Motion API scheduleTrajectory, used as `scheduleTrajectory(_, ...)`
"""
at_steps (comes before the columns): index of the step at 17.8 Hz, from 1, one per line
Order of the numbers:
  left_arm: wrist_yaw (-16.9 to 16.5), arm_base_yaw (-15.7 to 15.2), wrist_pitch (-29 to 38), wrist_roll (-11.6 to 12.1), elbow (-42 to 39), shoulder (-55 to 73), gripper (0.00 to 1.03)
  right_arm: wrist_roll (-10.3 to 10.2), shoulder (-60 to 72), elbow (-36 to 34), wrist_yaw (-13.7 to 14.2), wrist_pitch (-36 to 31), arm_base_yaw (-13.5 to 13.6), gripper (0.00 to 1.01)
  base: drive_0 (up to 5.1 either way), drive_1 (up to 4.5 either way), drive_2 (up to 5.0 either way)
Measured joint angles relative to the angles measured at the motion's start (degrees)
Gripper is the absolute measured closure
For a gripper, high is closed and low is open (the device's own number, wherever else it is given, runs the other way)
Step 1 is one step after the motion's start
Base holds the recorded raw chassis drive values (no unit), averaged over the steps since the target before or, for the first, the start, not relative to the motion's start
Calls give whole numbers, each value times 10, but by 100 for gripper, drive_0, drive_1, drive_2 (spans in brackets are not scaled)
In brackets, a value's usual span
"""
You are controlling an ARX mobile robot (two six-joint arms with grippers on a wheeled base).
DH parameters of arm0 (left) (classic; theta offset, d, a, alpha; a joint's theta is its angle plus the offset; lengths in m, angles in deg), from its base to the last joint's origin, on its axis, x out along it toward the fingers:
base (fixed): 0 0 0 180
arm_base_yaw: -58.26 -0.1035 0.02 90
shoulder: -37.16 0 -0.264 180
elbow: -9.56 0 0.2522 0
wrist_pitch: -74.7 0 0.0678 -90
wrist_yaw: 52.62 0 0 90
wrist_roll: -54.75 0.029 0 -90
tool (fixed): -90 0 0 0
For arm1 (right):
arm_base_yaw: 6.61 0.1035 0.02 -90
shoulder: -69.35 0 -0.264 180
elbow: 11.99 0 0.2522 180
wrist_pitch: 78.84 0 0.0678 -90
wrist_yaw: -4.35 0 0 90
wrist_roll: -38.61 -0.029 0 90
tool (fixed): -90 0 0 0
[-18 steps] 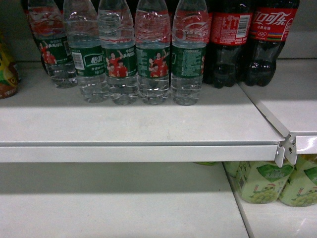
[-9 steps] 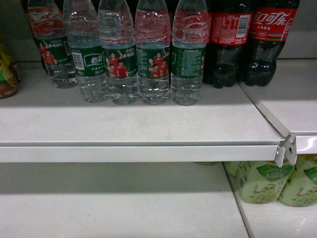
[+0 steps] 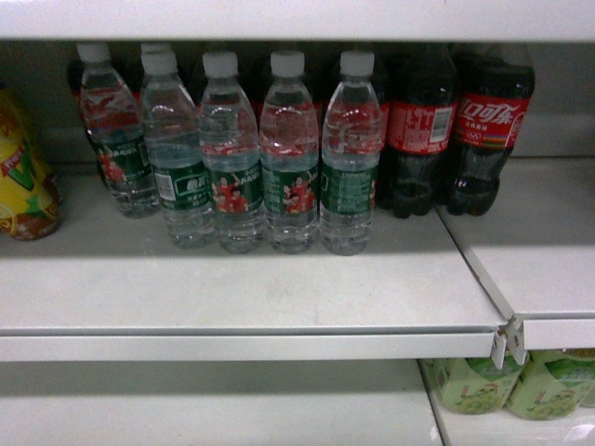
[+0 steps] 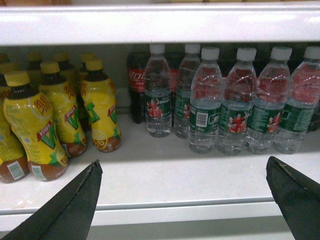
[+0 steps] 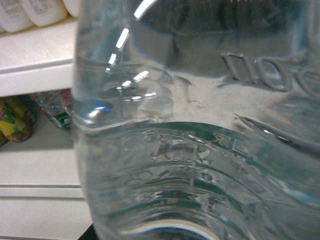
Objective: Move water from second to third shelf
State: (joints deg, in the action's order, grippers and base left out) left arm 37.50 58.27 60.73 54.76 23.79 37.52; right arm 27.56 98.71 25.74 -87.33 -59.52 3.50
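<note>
A clear ribbed water bottle with a green label fills the right wrist view, pressed close against the camera. My right gripper is shut on it, and its fingers are hidden by the bottle. In the head view a row of alike water bottles stands upright on the white shelf, and neither gripper shows there. In the left wrist view my left gripper is open with nothing between its black fingers. It hangs in front of the shelf edge, short of the water bottles.
Dark cola bottles stand right of the water. Yellow tea bottles crowd the shelf's left part. Another shelf runs close above the caps. Green-labelled bottles sit on the lower shelf at right.
The head view has tilted upward: the bottles and shelf sit lower in the frame, and the caps and the shelf above now show. The bottles on the shelf have not moved.
</note>
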Motion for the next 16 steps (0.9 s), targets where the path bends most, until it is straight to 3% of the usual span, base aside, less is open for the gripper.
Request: scheduleTrajectory(16, -1, 0, 1, 0, 0, 0, 5, -1, -2, 1, 0, 0, 0, 58, 0, 0, 0)
